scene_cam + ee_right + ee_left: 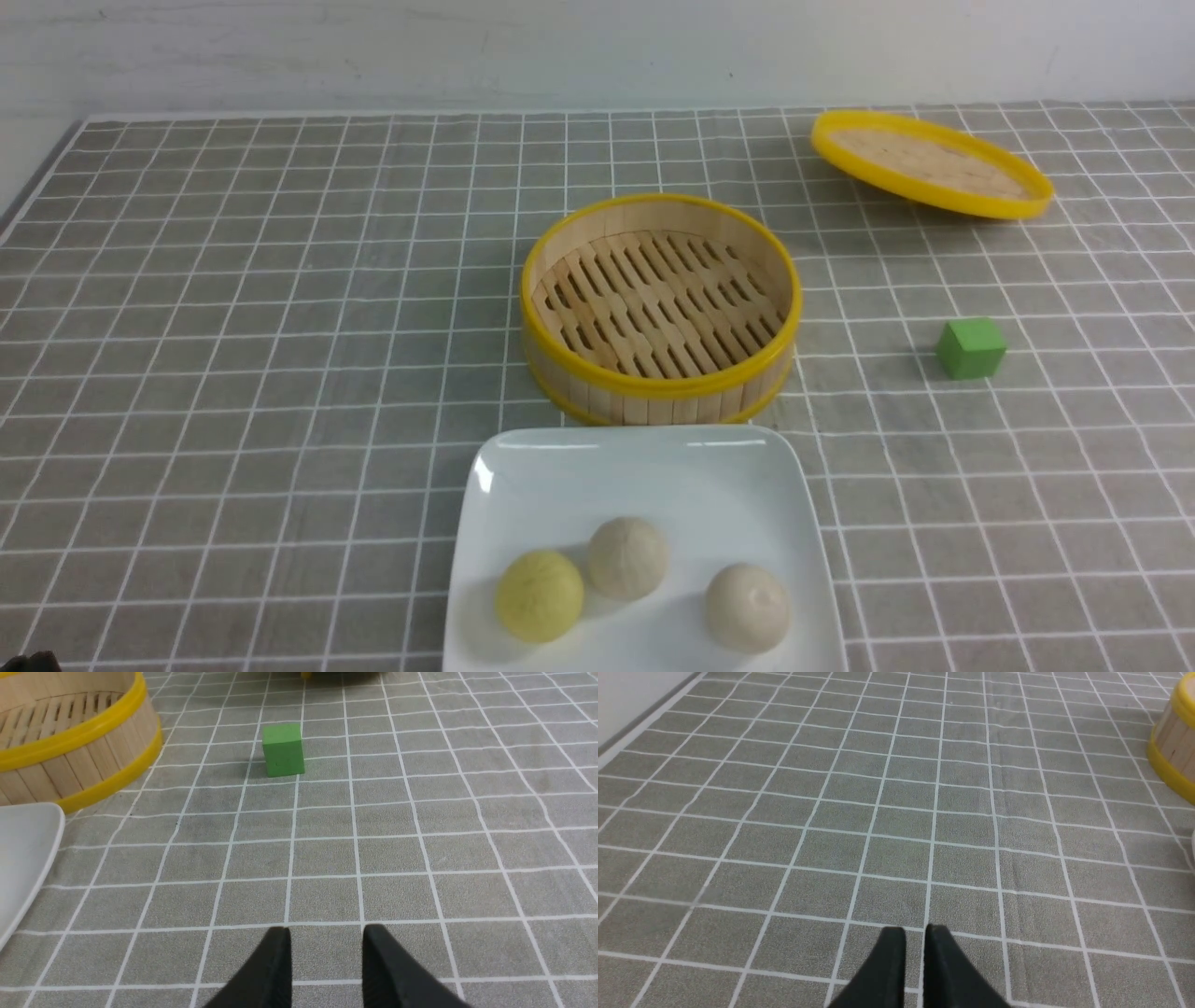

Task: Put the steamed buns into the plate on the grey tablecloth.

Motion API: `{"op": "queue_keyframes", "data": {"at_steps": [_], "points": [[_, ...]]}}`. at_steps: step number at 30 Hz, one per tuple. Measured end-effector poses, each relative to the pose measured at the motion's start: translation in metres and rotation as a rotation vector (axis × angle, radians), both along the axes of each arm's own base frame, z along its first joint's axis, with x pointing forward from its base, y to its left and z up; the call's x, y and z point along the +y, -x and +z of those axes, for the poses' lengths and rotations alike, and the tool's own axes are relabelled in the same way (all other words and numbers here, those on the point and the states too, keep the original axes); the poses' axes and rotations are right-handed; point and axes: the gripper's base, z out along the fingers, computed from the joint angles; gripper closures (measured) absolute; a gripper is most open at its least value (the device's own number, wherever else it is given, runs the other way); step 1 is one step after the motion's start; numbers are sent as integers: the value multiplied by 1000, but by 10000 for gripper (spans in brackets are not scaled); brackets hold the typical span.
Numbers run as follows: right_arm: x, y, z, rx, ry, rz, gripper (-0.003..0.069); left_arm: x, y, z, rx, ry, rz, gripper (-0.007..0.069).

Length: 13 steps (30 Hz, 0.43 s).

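Two cream-white steamed buns [627, 557] [747, 607] lie in the white square plate [644, 467] near the front edge of the grey tablecloth [233, 327], beside a yellow one [539, 595]. Neither gripper shows in the front view. In the left wrist view my left gripper [915, 931] hovers over bare cloth, its fingertips a narrow gap apart and holding nothing. In the right wrist view my right gripper [327, 931] is open and empty over bare cloth, with the plate's corner [23, 849] off to one side.
An empty bamboo steamer basket [660, 308] stands just behind the plate; it also shows in both wrist views [70, 756] [1176, 751]. Its yellow-rimmed lid [931, 163] lies at the back right. A green cube [971, 347] sits right of the basket, ahead of my right gripper [282, 749].
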Motion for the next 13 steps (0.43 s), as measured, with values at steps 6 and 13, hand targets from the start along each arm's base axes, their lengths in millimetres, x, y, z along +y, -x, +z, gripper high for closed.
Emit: {"op": "queue_keyframes", "data": {"at_steps": [6, 13], "points": [[0, 0, 0, 0, 0, 0, 422, 0, 0, 0, 0, 0, 0, 531], [0, 0, 0, 0, 0, 0, 421, 1, 0, 0, 1, -2, 24, 519]]}}
